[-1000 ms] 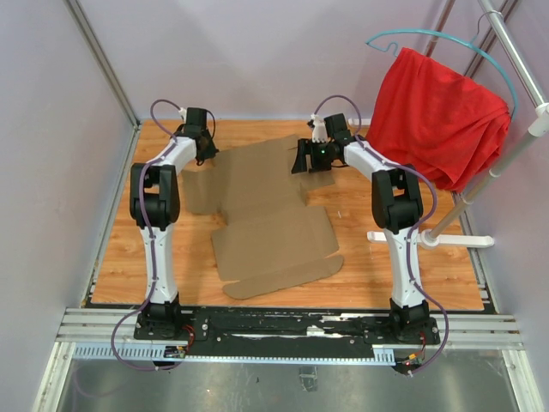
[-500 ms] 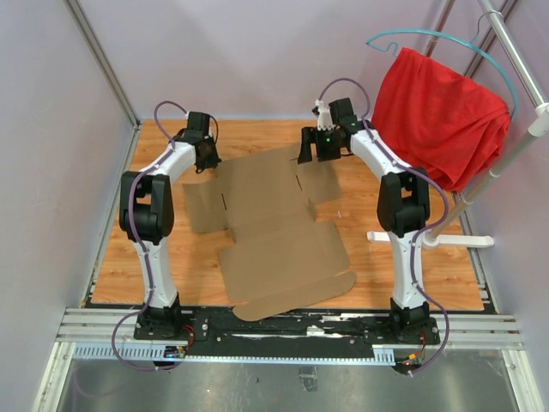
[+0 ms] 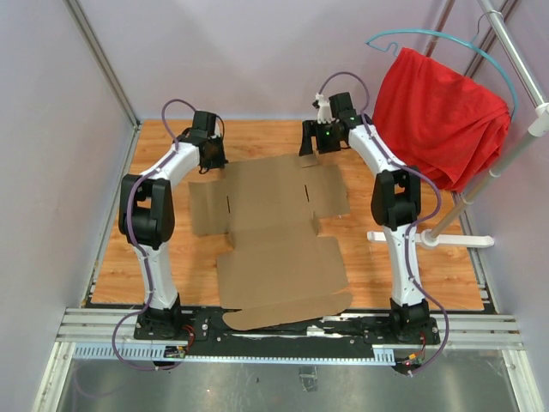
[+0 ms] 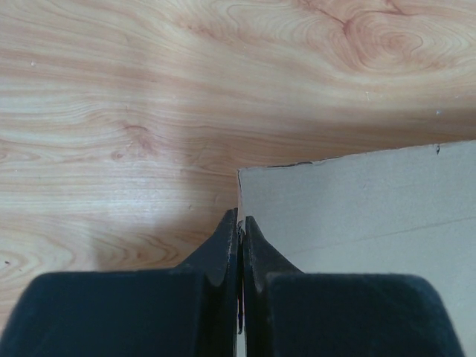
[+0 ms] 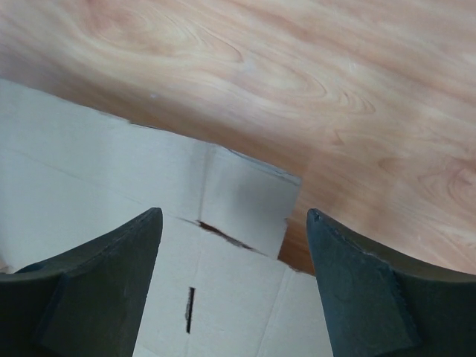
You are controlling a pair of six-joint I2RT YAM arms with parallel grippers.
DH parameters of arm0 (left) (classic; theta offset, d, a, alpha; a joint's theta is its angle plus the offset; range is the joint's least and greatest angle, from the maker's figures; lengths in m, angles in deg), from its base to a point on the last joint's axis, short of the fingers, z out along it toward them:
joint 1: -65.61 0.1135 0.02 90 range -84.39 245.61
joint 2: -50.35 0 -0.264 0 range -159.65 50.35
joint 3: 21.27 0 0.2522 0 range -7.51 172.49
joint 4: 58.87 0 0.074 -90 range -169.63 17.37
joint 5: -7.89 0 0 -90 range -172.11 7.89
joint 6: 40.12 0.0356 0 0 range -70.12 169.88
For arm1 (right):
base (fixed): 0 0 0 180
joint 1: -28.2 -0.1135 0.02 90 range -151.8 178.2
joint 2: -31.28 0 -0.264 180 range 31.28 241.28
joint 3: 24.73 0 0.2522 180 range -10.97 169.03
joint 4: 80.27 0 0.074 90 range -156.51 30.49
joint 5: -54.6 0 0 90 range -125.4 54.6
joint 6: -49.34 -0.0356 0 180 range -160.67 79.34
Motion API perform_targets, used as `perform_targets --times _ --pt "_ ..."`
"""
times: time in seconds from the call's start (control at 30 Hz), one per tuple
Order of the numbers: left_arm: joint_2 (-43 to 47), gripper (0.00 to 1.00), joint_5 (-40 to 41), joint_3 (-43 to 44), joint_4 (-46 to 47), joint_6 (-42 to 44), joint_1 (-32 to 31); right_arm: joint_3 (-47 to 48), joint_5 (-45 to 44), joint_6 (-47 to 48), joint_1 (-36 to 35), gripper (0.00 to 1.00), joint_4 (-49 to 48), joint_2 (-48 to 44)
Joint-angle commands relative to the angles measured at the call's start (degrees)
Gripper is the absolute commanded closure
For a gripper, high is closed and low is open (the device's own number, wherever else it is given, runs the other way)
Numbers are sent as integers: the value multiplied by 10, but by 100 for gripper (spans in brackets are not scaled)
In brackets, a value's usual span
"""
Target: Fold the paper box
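My left gripper pinches the far-left corner of the box, which lies flat and unfolded on the table. My right gripper hangs wide open over the far-right flap, gripping nothing. A one-corner hold may slip, or swing the sheet askew.

Wood-grain tabletop, pale lilac walls — red cloth on rack, rt.

Unfolded brown paper box, flat
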Motion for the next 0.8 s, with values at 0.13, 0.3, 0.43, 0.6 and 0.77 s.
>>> perform_targets --times 0.13,0.3,0.43,0.6,0.77 --pt "-15 100 -16 8 0 -1 -7 -26 -56 -25 4 22 12 25" --pt "-30 100 -13 12 0 -7 -7 -58 -23 -29 -4 23 -22 16" --pt "-43 100 -11 19 -3 -11 -7 -88 9 -28 -21 24 -56 -1" --pt "-52 100 -12 24 -5 -12 -7 -88 15 -27 -39 23 -60 2" --pt "-58 100 -12 26 -4 -12 -7 -102 13 -26 -51 24 -78 -10"
